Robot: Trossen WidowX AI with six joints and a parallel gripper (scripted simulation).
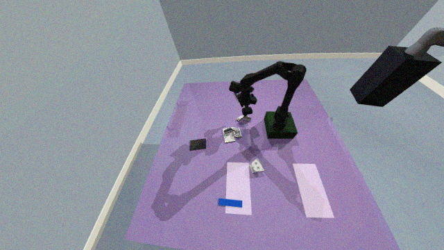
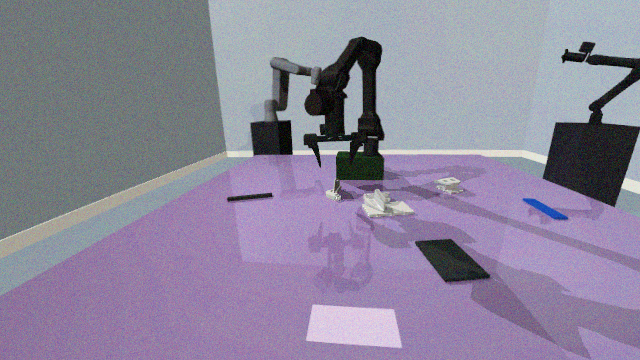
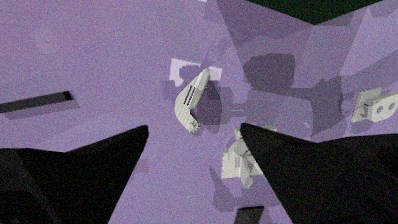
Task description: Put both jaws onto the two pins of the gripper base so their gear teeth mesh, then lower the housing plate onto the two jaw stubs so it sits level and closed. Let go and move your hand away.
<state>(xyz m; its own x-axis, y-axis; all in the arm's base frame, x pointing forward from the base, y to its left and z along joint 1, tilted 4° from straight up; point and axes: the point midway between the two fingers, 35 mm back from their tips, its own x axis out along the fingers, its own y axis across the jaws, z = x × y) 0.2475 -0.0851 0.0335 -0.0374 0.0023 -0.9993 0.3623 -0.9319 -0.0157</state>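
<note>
The loose jaw [image 1: 243, 119] [image 2: 334, 194] [image 3: 184, 106], pale and curved with one straight arm, lies on the purple table. My gripper [image 1: 246, 114] [image 2: 335, 164] [image 3: 195, 128] is wide open and empty, pointing down above this jaw. The pale gripper base [image 1: 229, 139] [image 2: 397, 209] [image 3: 229, 170] lies beside it, with a second pale jaw-like piece on top. Whether that piece is on a pin is too small to tell; in the wrist view a finger partly hides the base. The housing plate [image 1: 257, 167] [image 2: 449, 183] [image 3: 382, 107], pale with two holes, lies apart from the base.
A dark flat slab [image 1: 198, 144] [image 2: 452, 260] [image 3: 249, 215] lies near the base. A blue bar [image 1: 230, 203] [image 2: 545, 209] lies beyond the housing plate. A thin black bar [image 2: 250, 197] [image 3: 35, 102] lies on the loose jaw's other side. My arm stands on a green block [image 1: 281, 135] [image 2: 360, 170].
</note>
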